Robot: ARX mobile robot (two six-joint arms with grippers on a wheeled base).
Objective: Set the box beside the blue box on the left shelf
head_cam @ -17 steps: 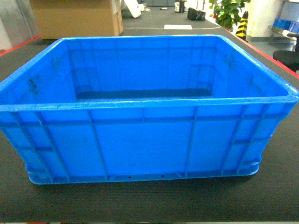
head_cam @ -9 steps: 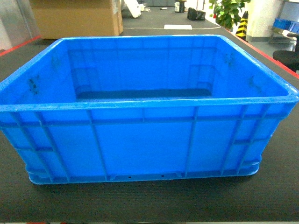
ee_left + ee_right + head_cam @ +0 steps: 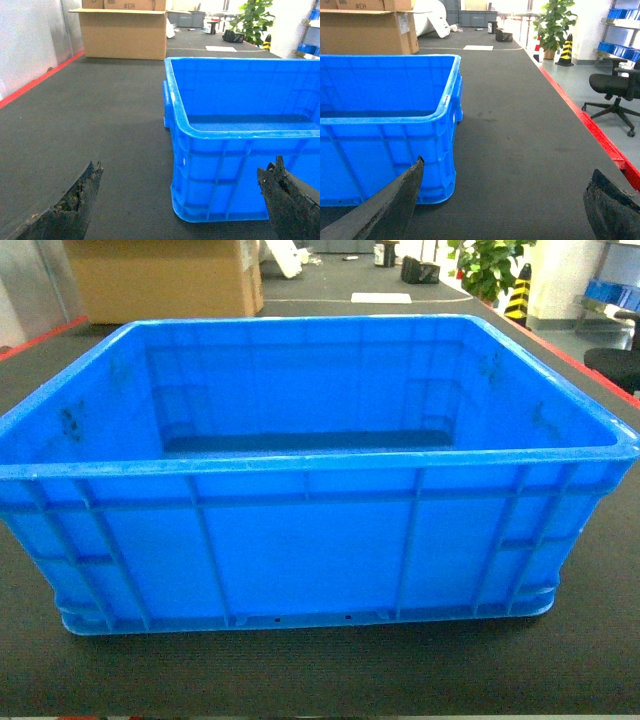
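Note:
The box [image 3: 310,470] is a large bright-blue ribbed crate, empty, resting on the dark mat straight ahead in the head view. Neither gripper shows in that view. In the left wrist view my left gripper [image 3: 186,162] is open, low over the mat, its two dark fingertips [image 3: 92,175] spread either side of the box's [image 3: 235,150] near left corner without touching it. My right gripper [image 3: 507,166] is open too, beside the near right corner of the box [image 3: 385,125], with bare mat between its fingers. The left shelf is out of view.
A big cardboard carton [image 3: 165,278] stands behind the crate at the back left. Red edging [image 3: 590,130] borders the mat on the right, and a red line [image 3: 35,82] on the left. An office chair [image 3: 612,87], a plant [image 3: 552,25] and a rack with blue bins [image 3: 620,15] stand beyond the right edge.

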